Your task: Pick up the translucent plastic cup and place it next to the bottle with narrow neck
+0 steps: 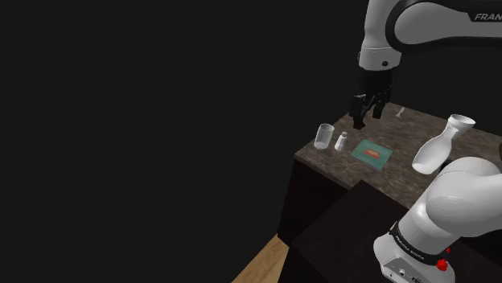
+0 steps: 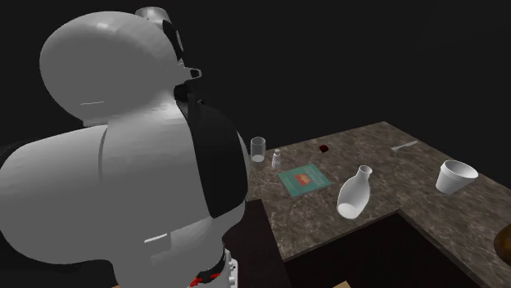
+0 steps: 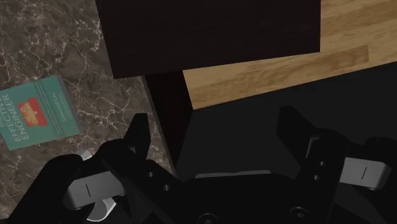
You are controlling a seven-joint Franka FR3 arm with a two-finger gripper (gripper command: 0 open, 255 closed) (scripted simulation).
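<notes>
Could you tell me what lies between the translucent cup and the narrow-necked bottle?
In the shoulder view, a small shaker beside the cup, then a teal book before the bottle.

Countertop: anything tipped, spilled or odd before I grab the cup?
The white narrow-necked bottle stands upright, as do the clear cup and small shaker. A dark red spot near the book is too small to identify.

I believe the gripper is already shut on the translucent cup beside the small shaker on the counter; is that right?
Not quite: the gripper is open and holds nothing, hanging above the counter. The shoulder view shows the translucent cup standing on the counter beside the small shaker, apart from the fingers.
</notes>
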